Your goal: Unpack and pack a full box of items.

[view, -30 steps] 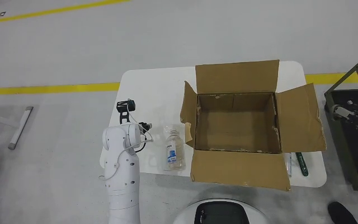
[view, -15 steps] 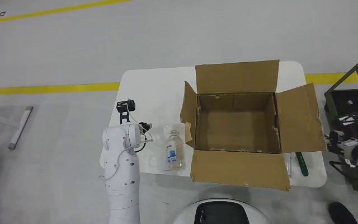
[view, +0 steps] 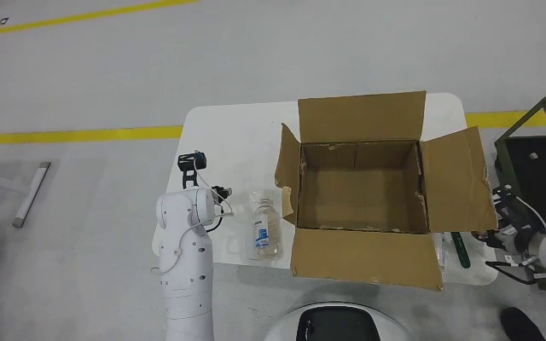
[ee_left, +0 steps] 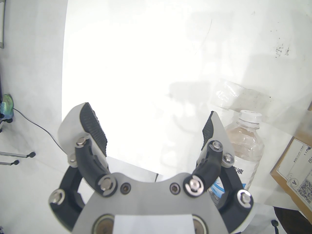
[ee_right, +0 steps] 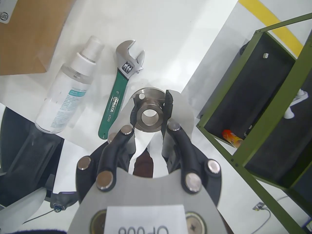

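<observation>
Right gripper point(ee_right: 150, 109) clamps a metal flange point(ee_right: 146, 99) above the table's point(view: 230, 136) right edge, near the wrench point(ee_right: 121, 83) and spray bottle point(ee_right: 68, 86). Left gripper point(ee_left: 149, 115) hangs spread wide near the left edge, with the open box point(view: 363, 115) between them.

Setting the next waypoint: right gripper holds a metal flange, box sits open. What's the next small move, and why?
Probably lower the flange onto the table beside the wrench and let go of it there. The right gripper is shut on the flange near the table edge, beside the wrench. The box is open and empty, but the gripper has come down here, not over it.
</observation>
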### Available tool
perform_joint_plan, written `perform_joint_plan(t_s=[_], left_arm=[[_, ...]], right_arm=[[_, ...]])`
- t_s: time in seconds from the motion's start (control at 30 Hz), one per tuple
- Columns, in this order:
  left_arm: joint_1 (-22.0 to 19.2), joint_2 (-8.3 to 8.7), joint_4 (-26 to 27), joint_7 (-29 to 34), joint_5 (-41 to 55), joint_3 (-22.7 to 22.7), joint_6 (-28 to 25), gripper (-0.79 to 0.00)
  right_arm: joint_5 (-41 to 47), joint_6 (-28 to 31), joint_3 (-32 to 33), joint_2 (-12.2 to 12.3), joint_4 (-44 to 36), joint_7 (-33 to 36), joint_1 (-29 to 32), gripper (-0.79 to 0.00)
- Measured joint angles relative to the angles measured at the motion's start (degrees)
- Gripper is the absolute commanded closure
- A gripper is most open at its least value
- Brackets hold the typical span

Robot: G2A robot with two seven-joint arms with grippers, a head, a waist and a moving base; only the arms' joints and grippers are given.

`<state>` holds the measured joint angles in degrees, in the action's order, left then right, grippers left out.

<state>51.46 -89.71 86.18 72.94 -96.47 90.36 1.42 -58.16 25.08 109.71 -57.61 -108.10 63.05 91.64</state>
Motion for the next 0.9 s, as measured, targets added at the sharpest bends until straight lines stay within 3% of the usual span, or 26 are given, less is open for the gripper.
perform_joint_plan(t_s=[0.53,0.63,0.7,0.8,0.87,0.9], left_arm=[[0.0,0.00,0.0,0.0,0.0,0.0,0.0,-0.785],[0.0,0.00,0.0,0.0,0.0,0.0,0.0,-0.785],[0.0,0.00,0.0,0.0,0.0,0.0,0.0,-0.785],[0.0,0.00,0.0,0.0,0.0,0.0,0.0,-0.785],[0.0,0.00,0.0,0.0,0.0,0.0,0.0,-0.785],[0.0,0.00,0.0,0.0,0.0,0.0,0.0,-0.785]], right_arm=[[-0.4,-0.3,-3.6,0.7,2.9,0.6,-1.5,0.000],[-0.2,-0.8,-3.9,0.8,3.1,0.6,-1.2,-0.095],[-0.1,-1.0,-4.0,0.9,3.1,0.4,-1.0,-0.200],[0.1,-1.5,-4.1,1.0,3.2,0.2,-1.0,-0.249],[0.1,-1.7,-4.2,1.0,3.3,0.1,-1.0,-0.348],[0.1,-1.8,-4.2,1.1,3.5,0.0,-0.9,-0.351]])
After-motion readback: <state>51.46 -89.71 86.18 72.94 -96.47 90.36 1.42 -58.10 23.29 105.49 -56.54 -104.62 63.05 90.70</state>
